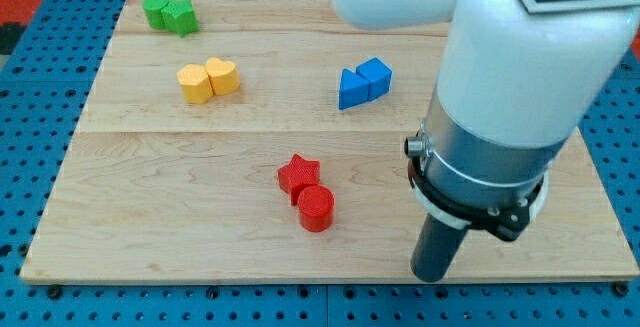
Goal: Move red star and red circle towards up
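The red star (298, 175) lies a little below the board's middle. The red circle (316, 208) touches it at its lower right. My tip (430, 276) rests on the wooden board (150, 207) near the view's bottom edge, to the right of and slightly below the red circle, well apart from both red blocks. The arm's white and grey body (510, 97) covers the board's right part.
Two green blocks (168, 14) sit together at the top left. Two yellow blocks (209, 79) sit together at the left. Two blue blocks (363, 82) sit together above and right of the red star. Blue pegboard surrounds the board.
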Robot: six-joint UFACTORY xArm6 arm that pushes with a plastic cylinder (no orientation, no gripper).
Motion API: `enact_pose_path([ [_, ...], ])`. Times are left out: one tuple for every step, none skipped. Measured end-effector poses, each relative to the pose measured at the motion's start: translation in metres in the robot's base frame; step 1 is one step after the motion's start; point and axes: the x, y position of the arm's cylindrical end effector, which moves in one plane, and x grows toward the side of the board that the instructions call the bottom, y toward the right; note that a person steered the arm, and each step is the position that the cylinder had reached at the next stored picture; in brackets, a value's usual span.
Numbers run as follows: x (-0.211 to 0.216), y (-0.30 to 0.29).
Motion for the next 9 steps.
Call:
enact_pose_path([
  [0.0,-0.011],
  [-0.007,-0.074],
  [-0.026,-0.095],
  [-0.047,-0.093],
  [-0.059,-0.124],
  [-0.065,-0.124],
  [-0.088,-0.124],
  [-0.119,-0.126],
  [-0.155,-0.128],
])
